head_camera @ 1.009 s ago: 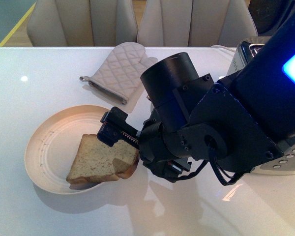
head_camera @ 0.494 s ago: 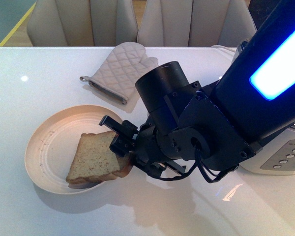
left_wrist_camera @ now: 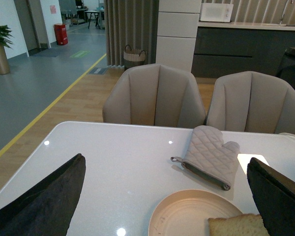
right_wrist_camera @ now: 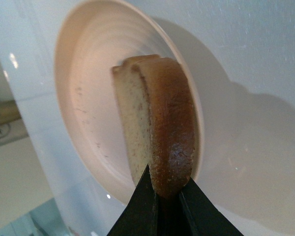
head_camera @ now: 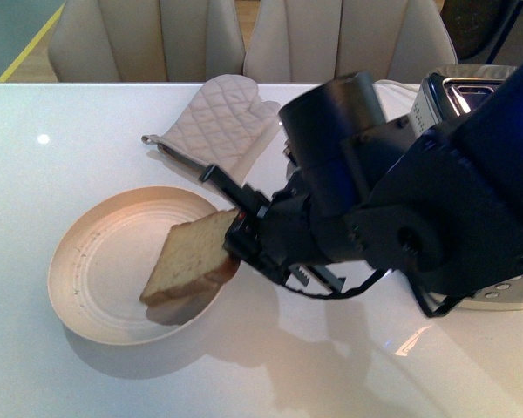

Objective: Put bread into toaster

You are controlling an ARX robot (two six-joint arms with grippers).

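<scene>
Right gripper (head_camera: pixel 235 237): fingers (head_camera: pixel 231 187) clamped on bread (head_camera: pixel 192 261) at its right end | bread: tilted, raised end toward gripper, over right part of cream plate (head_camera: pixel 87 287) | quilted oven mitt (head_camera: pixel 218 126): flat on white desk (head_camera: pixel 70 131), behind plate | toaster (head_camera: pixel 460 91): far right, largely hidden by arm

The table (head_camera: pixel 35 218) had a white, glossy, smooth top that threw reflections. The plate (head_camera: pixel 78 305) looked ceramic, cream, faintly ridged, with a low sheen. The bread (head_camera: pixel 192 261) showed a porous, speckled crumb and a smoother crust. The oven mitt (head_camera: pixel 222 122) was matt quilted cloth. The toaster (head_camera: pixel 460 87) top was polished metal. The right gripper (right_wrist_camera: pixel 168 184) was matt black.
</scene>
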